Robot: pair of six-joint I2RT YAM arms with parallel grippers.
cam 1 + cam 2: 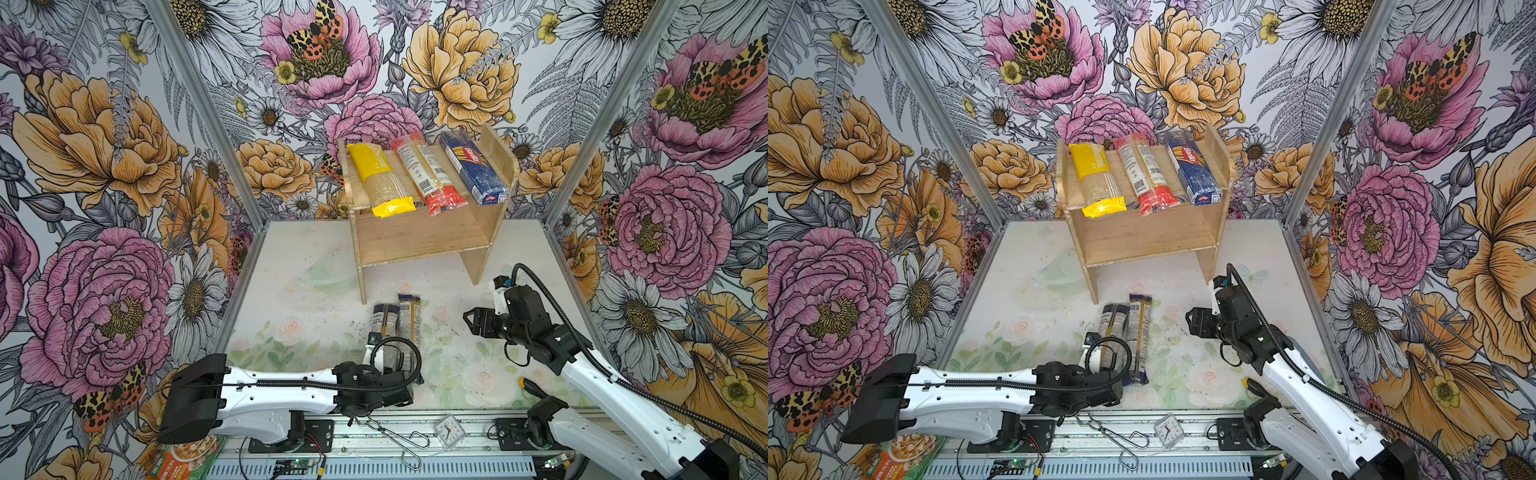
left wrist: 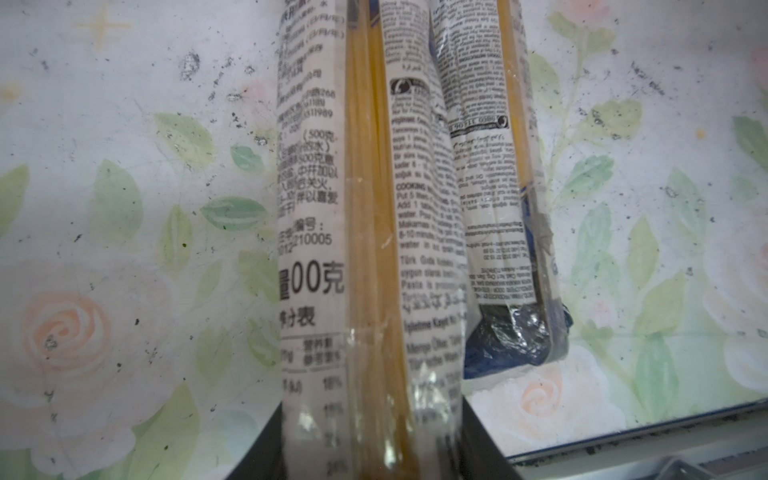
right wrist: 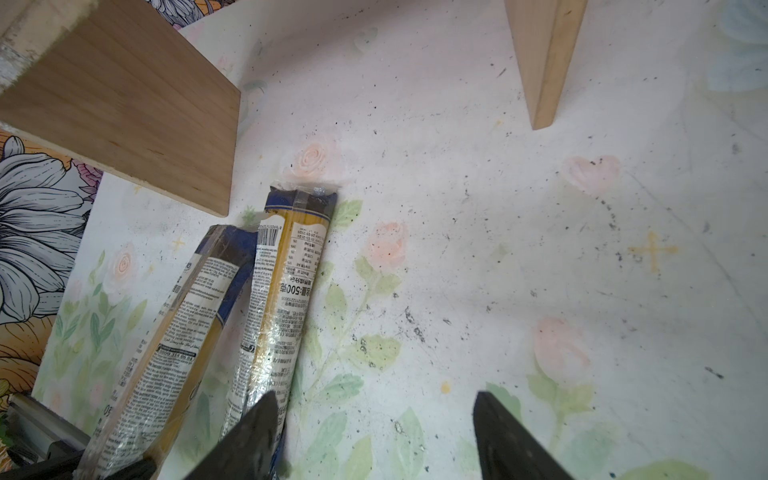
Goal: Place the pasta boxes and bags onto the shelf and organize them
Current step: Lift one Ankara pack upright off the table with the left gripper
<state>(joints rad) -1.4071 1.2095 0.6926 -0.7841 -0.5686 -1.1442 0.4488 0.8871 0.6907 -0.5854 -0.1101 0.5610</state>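
Observation:
The wooden shelf [image 1: 415,241] [image 1: 1142,237] stands at the back. Its top tier carries the yellow-ended pack [image 1: 380,178], the red-ended pack [image 1: 432,178] and the blue Barilla pack [image 1: 473,168]; the lower tier is bare. Two slim clear packs with dark blue ends lie side by side on the mat in front. My left gripper [image 1: 392,376] [image 2: 372,432] is shut on the near end of the left slim pack [image 1: 384,326] [image 2: 353,249]. The right slim pack [image 1: 409,328] [image 2: 498,187] [image 3: 286,291] lies loose beside it. My right gripper [image 1: 467,320] [image 3: 374,403] hovers open just right of them.
The shelf's legs [image 3: 137,104] [image 3: 544,62] stand on the mat behind the packs. A green-orange food pouch [image 1: 183,457], a wire hook [image 1: 395,436] and a small clock [image 1: 449,430] sit on the front rail. Floral walls close in three sides.

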